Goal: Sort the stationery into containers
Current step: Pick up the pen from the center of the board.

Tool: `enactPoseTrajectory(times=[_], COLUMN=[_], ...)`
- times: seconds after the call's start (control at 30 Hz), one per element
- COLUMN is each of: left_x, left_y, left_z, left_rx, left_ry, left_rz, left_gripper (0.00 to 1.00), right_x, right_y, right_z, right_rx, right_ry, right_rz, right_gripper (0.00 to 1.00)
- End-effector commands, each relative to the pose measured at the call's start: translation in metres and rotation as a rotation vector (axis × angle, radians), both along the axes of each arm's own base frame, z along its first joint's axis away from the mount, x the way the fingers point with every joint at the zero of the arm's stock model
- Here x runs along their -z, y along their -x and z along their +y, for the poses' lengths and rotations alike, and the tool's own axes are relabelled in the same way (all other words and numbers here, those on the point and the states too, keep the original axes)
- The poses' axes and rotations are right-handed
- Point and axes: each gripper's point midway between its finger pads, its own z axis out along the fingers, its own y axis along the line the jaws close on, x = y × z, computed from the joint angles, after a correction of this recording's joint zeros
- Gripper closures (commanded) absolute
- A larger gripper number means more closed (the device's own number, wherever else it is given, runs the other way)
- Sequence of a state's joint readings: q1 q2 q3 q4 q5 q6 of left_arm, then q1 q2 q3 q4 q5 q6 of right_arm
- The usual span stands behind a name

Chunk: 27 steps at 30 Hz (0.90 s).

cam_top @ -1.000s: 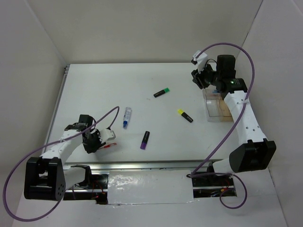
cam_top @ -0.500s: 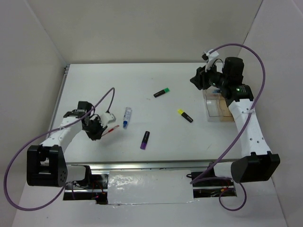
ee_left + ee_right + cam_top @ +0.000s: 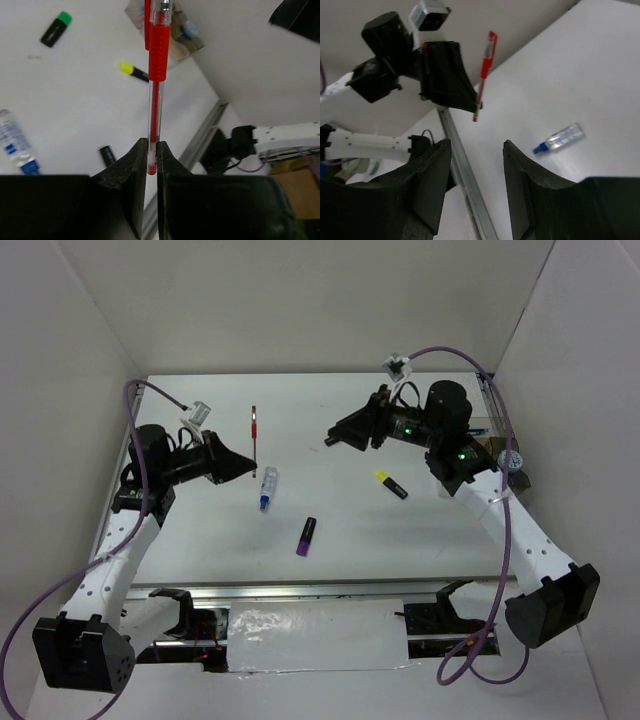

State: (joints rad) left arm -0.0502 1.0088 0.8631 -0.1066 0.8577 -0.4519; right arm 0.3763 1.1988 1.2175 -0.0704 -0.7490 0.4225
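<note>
A: Left end effector (image 3: 240,468) is pinched tight on the red pen (image 3: 254,430). It has it right at the bottom end, and the pen stands straight up out of the fingertips.

B: Clear of the desk (image 3: 200,410) too. The right wrist view shows that pen in the air against the left wall and the desk's left edge.

A: And the right end effector (image 3: 476,145)?

B: Jaws partly open, nothing between them. It hangs over the far middle of the desk, pointing across at the left arm.

A: What's lying loose?

B: The tube (image 3: 267,488) lies just beside the left end effector. The purple highlighter (image 3: 307,536) is nearer the front, and the yellow highlighter (image 3: 391,484) lies below the right arm. The green highlighter (image 3: 56,28) shows in the left wrist view, but from above the right end effector mostly hides it.

A: The box (image 3: 192,44)?

B: At the desk's far right, largely behind the right arm. I can't tell what is inside it.
</note>
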Motion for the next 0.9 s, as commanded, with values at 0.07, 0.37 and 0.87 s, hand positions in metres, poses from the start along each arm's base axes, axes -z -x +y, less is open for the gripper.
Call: enactPoseTrajectory(times=[0.07,0.37,0.87], left_x=[-0.076,-0.092,-0.081], left_y=[0.012,0.029,0.037], left_z=[-0.030,-0.045,-0.052], left_rx=[0.073,0.134,0.159], left_ry=[0.343,0.417,0.384], left_rz=[0.025,0.044,0.069], left_gripper=[1.00,1.00,1.00], right_x=[-0.047,-0.038,-0.031], right_y=[0.021,0.010,0.018], right_z=[0.054,0.103,0.137], right_rx=[-0.130,-0.207,-0.300], right_ry=[-0.160,-0.196,-0.174], right_rz=[-0.002,0.153,0.172], right_gripper=[0.47,0.48,0.67])
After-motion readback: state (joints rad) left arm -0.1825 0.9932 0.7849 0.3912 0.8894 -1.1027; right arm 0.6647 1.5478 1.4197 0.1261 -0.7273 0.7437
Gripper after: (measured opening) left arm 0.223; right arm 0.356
